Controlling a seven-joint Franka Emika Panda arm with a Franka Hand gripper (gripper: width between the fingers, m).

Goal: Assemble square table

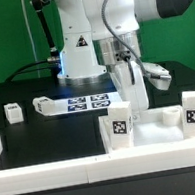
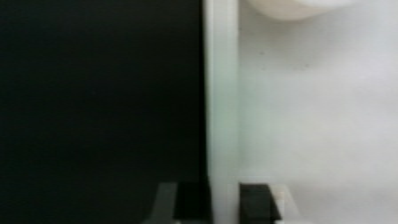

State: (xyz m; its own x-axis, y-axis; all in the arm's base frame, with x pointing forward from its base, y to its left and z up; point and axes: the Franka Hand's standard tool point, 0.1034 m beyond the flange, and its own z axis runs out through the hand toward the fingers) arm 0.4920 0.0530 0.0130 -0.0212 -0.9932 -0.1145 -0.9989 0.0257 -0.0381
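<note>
Square-table build, middle stage: my pincer (image 2: pixel 217 200) is closed tight on the rim (image 2: pixel 217 100) of the top (image 1: pixel 156 132). One of the fingers (image 2: pixel 169 205) is on the desk side, the other inside the tray, w/ the rim pinched btwn them. The top lies flat on the black desk (image 1: pixel 50 133) at the exterior view's right, just behind the front rail (image 1: pixel 96 168). The marker board (image 1: pixel 86 102) lies farther back, by the arm's base. Done so far, as I judge it: the top is gripped. Whether two of the legs are fitted yet, I can't tell. One leg (image 1: pixel 12 113) and a second leg (image 1: pixel 43 104) lie loose at the exterior view's left, well apart from the top. A third leg (image 1: pixel 120 125) and a fourth leg (image 1: pixel 194 111) stand upright, tags to the camera, at the top's two near corners. I can't tell whether they are just standing on it or joined to it. Left to do, prob.: settle the top where it can be worked on, then bring each loose leg over and fix it in. That is at least half of the job. The wrist view also shows a round white shape inside the top, too blurred to name.
</note>
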